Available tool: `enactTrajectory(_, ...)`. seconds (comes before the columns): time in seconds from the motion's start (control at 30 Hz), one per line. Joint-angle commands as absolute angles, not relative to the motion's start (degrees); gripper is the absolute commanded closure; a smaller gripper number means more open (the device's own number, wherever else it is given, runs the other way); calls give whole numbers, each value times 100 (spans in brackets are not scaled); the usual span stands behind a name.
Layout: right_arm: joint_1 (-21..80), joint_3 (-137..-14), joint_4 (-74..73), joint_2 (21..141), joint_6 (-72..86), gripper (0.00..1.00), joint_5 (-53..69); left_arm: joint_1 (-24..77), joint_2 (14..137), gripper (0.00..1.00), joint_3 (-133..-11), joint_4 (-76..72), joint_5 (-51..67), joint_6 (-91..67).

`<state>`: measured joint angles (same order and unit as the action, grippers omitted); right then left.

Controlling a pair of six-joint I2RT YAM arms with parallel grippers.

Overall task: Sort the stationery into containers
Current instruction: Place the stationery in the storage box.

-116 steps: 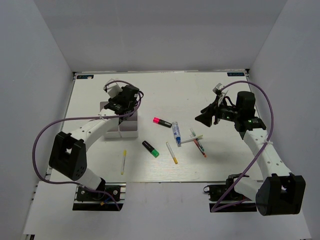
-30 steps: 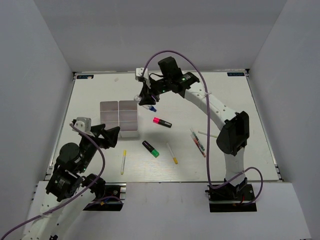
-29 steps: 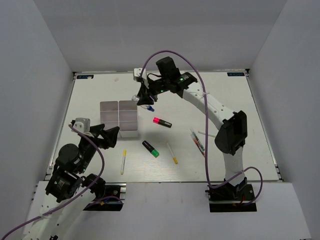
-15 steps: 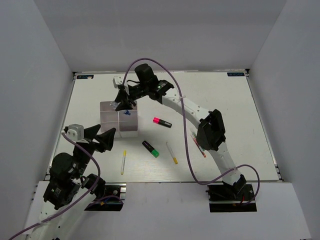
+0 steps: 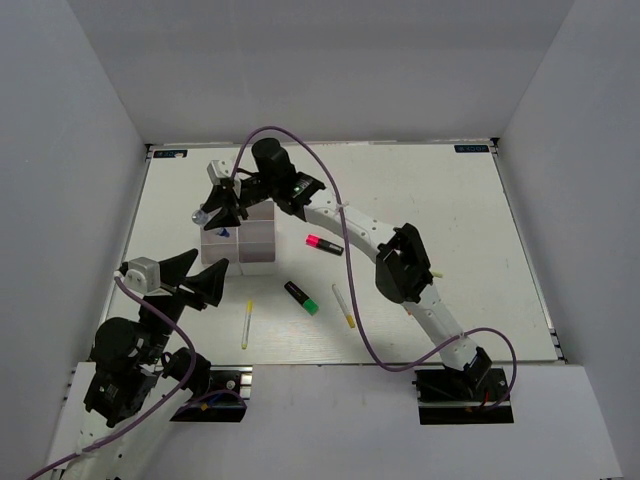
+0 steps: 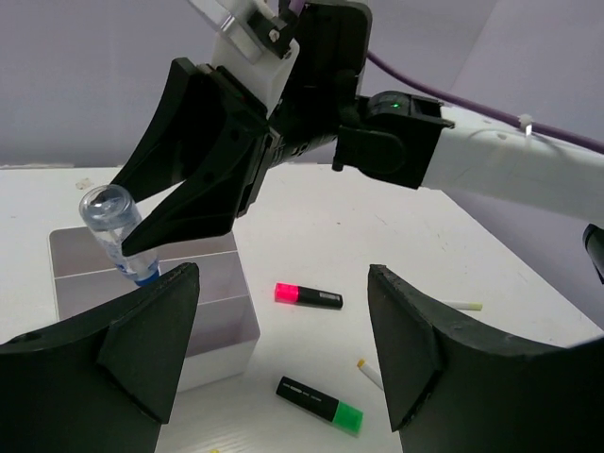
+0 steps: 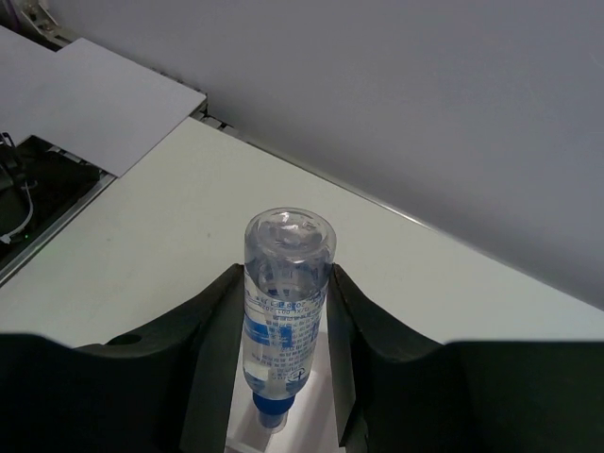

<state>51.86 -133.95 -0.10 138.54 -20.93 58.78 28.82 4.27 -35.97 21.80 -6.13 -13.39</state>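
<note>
Left gripper [image 5: 197, 272] spread, empty, near edge. Yellow pen [image 5: 246, 323], green highlighter [image 5: 300, 297], second pen [image 5: 343, 306] and pink highlighter [image 5: 323, 244] all loose on table, unsorted. Farther back, right gripper [image 5: 222, 208] pinching bottle [image 7: 288, 302] over boxes [image 5: 258, 266], not dropped yet. Plenty left imo.

table: flat white rectangular table [image 5: 450, 215] | walls: plain pale grey walls [image 5: 320, 70] enclosing it left, back, right | labels: small dark label [image 5: 472, 149] at each far corner
</note>
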Motion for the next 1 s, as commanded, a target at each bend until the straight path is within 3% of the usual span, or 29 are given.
enactTrajectory(0.0, 5212, -13562, 790, 14018, -1934, 100, 6222, 2848, 439, 18, -3560, 2127, -501, -1257)
enactTrajectory(0.63, 5045, -13307, 1775, 14590, -2162, 100, 6153, 2848, 492, 18, -3560, 2127, -501, -1257)
enactTrajectory(0.97, 4931, -13096, 1582, 14634, -2197, 67, 6196, 2848, 492, 18, -3560, 2127, -501, -1257)
